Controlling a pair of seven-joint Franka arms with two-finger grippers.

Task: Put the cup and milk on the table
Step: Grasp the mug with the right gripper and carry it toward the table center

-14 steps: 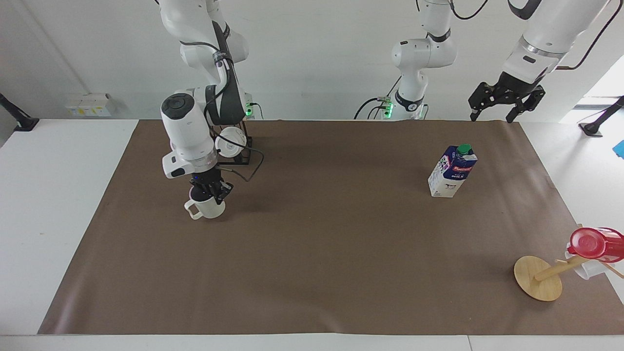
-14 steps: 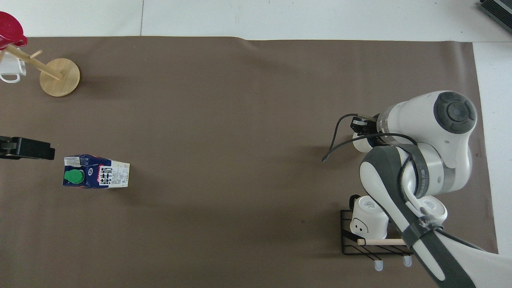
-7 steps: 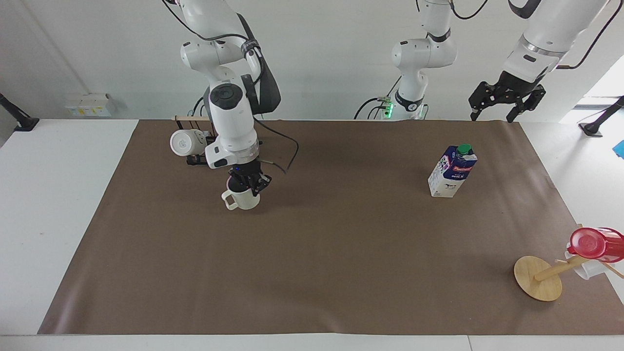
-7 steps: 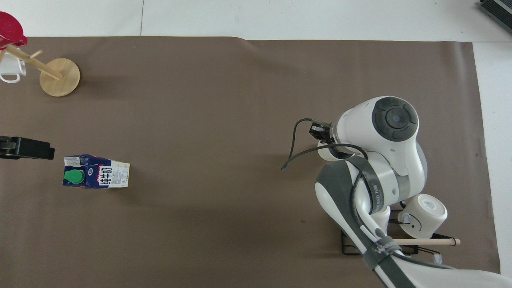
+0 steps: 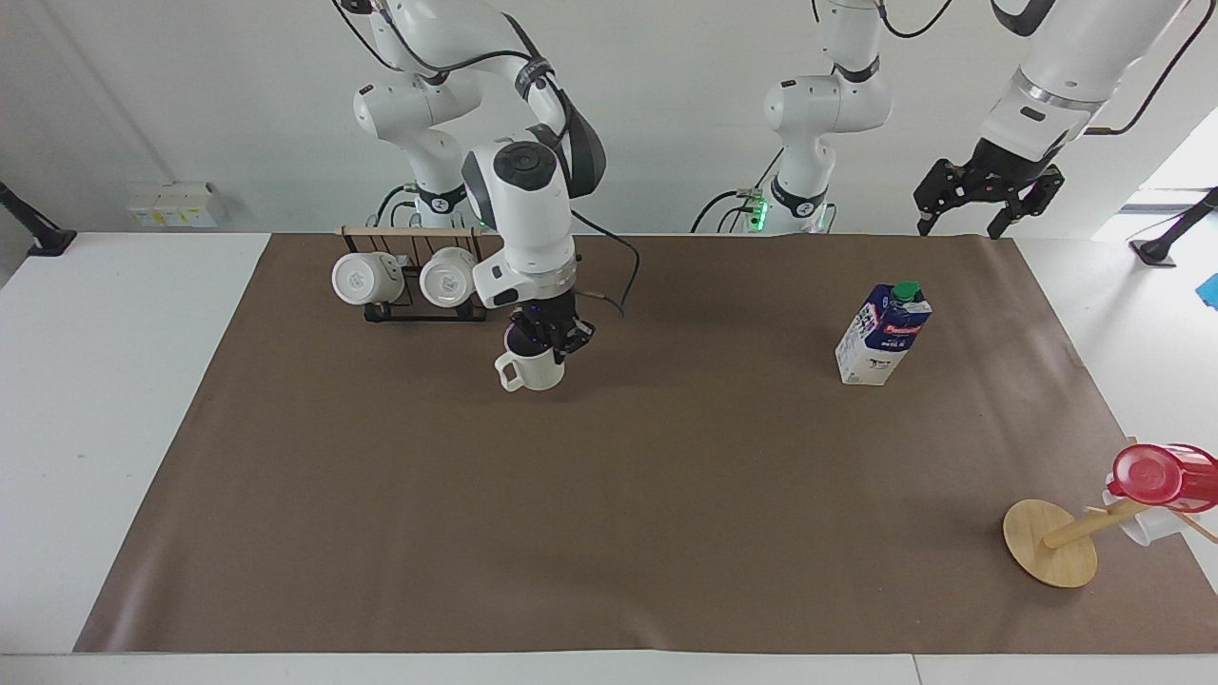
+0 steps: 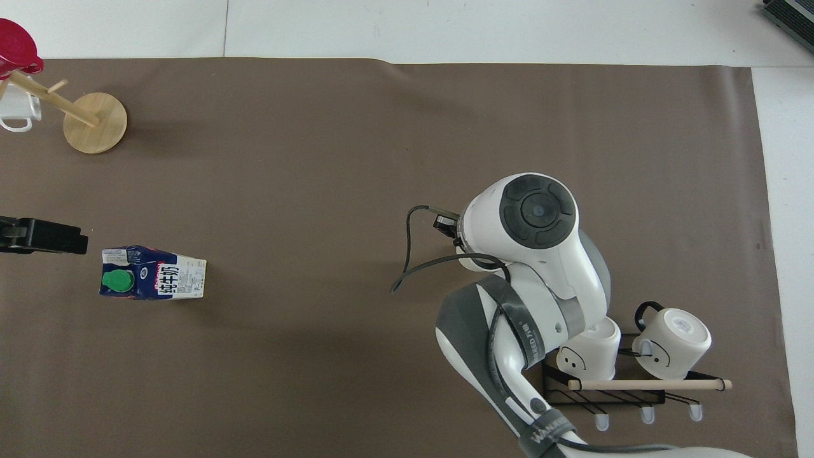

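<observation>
The cream-white cup [image 5: 533, 370] hangs upright from my right gripper [image 5: 545, 342], which is shut on its rim, low over the brown sheet [image 5: 618, 495] of the table [image 5: 95, 400], beside the mug rack. Its handle points toward the right arm's end. In the overhead view the arm hides the cup except a sliver [image 6: 474, 262]. The milk [image 5: 883, 334] stands upright on the sheet toward the left arm's end and also shows in the overhead view [image 6: 152, 274]. My left gripper [image 5: 959, 226] waits open in the air toward the left arm's end of the table, apart from the milk.
A black wire rack [image 5: 409, 282] with two glossy white mugs stands near the right arm's base, close to the held cup; it also shows in the overhead view [image 6: 629, 381]. A wooden peg stand [image 5: 1051, 542] with a red cup [image 5: 1163, 476] stands at the left arm's end.
My right arm has carried the cup sideways over the sheet toward the table's middle and a little closer to the robots, uncovering the rack. The milk and left arm have not moved.
</observation>
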